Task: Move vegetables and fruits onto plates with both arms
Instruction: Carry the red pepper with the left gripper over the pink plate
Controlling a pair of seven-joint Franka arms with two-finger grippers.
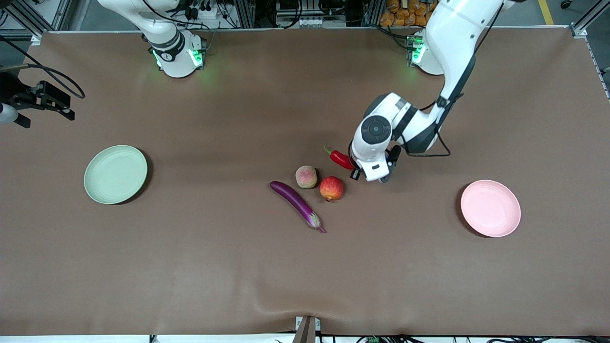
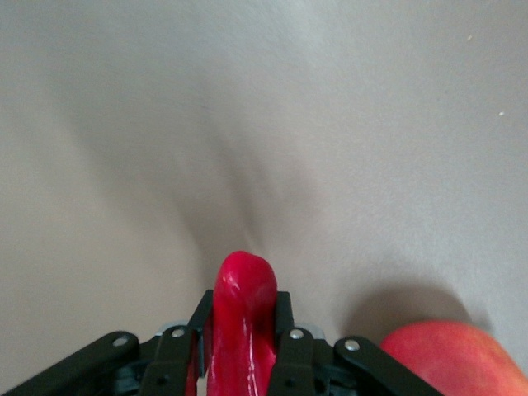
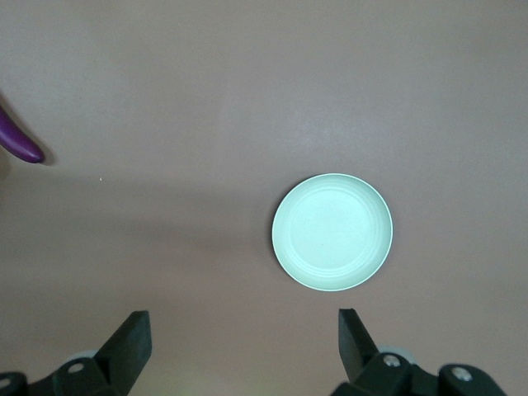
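1. In the left wrist view, the left gripper is clamped on the red chili pepper; the front view hides this grip under the arm, showing most of the pepper held above the table.
2. The pomegranate, peach and eggplant lie close together mid-table, nearer the front camera than the pepper.
3. The right gripper hangs wide open and empty above the green plate, waiting.
4. The pink plate sits toward the left arm's end.

A glossy, smooth skin is shown by the long purple eggplant and the short red chili pepper. A matt finish is seen on the round pale green plate and the brown cloth-like table cover.
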